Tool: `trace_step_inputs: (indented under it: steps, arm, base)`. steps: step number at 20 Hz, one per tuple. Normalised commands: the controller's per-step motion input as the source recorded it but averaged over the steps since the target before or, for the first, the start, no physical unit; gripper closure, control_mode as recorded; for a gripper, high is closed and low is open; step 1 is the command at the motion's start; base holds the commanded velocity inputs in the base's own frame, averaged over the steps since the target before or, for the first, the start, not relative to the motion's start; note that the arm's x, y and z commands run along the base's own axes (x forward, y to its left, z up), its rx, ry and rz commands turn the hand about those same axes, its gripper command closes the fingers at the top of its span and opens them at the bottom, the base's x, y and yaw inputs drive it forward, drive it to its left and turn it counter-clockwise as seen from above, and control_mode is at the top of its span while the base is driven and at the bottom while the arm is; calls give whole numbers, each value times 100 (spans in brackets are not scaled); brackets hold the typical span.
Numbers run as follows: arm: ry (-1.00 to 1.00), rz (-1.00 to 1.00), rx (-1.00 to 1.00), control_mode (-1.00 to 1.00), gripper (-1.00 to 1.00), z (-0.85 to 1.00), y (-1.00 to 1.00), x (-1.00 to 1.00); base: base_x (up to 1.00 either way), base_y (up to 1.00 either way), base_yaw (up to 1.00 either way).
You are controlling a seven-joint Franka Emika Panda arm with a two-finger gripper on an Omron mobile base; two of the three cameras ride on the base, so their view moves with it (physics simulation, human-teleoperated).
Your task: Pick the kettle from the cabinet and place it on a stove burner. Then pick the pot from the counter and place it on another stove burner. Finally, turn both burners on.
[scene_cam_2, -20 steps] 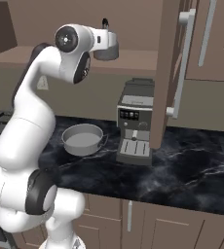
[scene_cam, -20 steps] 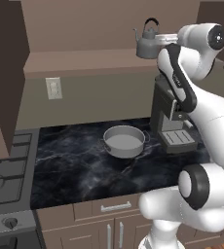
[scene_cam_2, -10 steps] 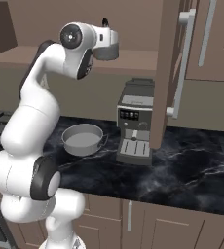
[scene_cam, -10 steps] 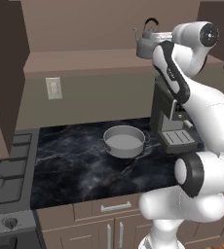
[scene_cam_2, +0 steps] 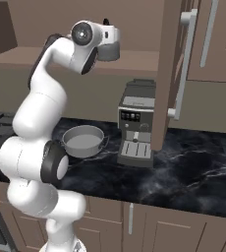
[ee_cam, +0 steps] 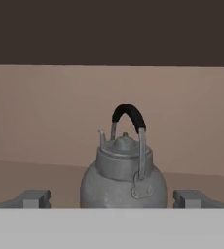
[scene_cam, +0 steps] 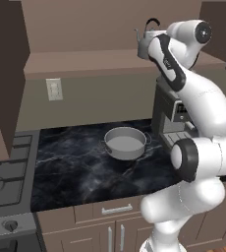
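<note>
I have the gripper (ee_cam: 112, 199) spread wide and empty, facing the one small grey metal kettle (ee_cam: 123, 177) upright on the brown cabinet shelf (ee_cam: 36, 168), centre frame. It looks rigid, smooth, probably slippery; I'd take its black arched handle (ee_cam: 127, 115). One wide grey pot (scene_cam: 125, 142) sits mid-counter (scene_cam: 70, 167).

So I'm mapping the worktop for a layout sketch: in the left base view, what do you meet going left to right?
Stove burners → wall outlet → pot → coffee machine.
</note>
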Motion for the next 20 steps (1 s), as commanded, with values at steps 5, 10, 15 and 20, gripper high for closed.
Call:
trace_step_inputs:
  steps: [5, 10, 15, 20]
  arm:
    - [0, 8, 0, -100, -100, 0, 0, 37]
    - [0, 2, 0, -100, -100, 0, -9, 25]
    - [0, 1, 0, -100, -100, 0, -21, 21]
    - [0, 2, 0, -100, -100, 0, -2, 24]
  base:
    - [0, 0, 0]
    - [0, 0, 0]
    - [0, 0, 0]
    - [0, 0, 0]
